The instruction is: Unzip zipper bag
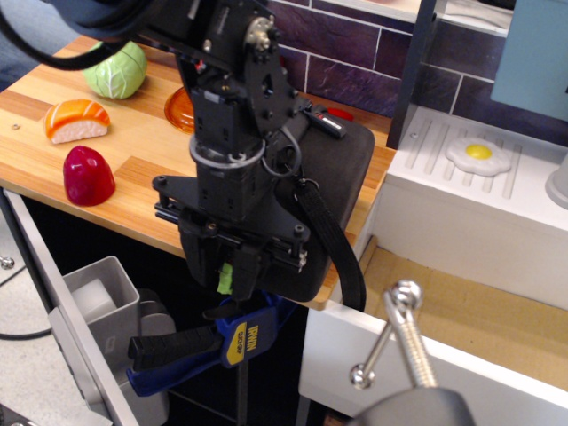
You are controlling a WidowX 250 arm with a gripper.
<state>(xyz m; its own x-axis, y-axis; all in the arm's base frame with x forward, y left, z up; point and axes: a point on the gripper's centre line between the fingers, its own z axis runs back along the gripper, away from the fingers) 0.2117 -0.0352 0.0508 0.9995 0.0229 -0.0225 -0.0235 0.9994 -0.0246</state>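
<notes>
The large black zipper bag [342, 169] lies at the front right corner of the wooden counter [133, 142], hanging partly over its edge. Its black strap [333, 240] runs down the front, and its red-and-black label [321, 121] sits at the far end. The small lime-green zipper pull tab [225, 278] hangs at the bag's lower front corner. My black gripper [227, 268] points down in front of the bag, hiding much of it. Its fingers stand close on either side of the tab. I cannot tell whether they pinch it.
Toy foods lie on the counter: a green cabbage [115, 71], a sushi piece [75, 120], a red half-fruit [87, 175] and an orange dish [180, 106]. A blue clamp [240, 335] and grey bin [98, 297] sit below the edge. A fried egg [479, 153] lies on the white unit at right.
</notes>
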